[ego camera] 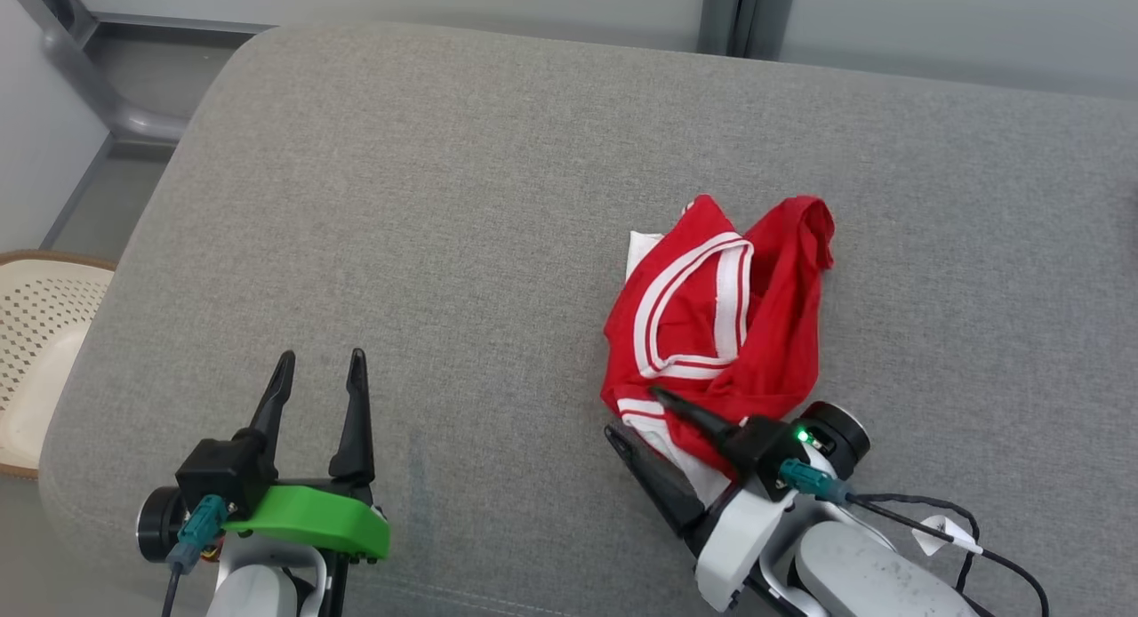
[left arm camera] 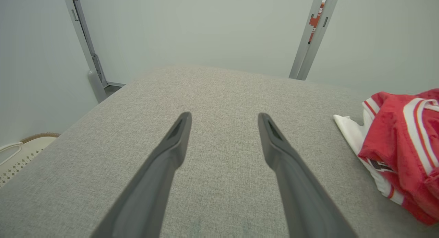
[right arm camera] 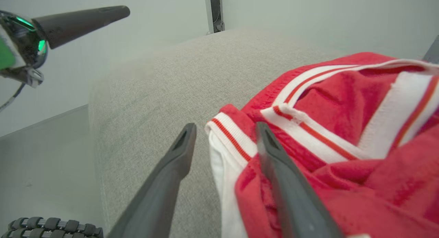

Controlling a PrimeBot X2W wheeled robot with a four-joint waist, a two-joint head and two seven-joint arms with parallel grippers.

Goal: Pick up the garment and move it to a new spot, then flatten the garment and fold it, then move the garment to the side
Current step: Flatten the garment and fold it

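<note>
Straddling the hem of the garment [ego camera: 729,332], the right gripper [ego camera: 631,411] is spread, one finger hiding cloth beneath; the left gripper [ego camera: 320,356] is spread too, well clear of it.

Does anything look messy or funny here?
Yes, the red garment is messy. It lies scrunched in a lump on the grey cushion, with its white stripes bent and a white bit poking out at the far edge. The right gripper is open, with the garment's near edge between its fingers. Nothing looks torn or spilled.
</note>
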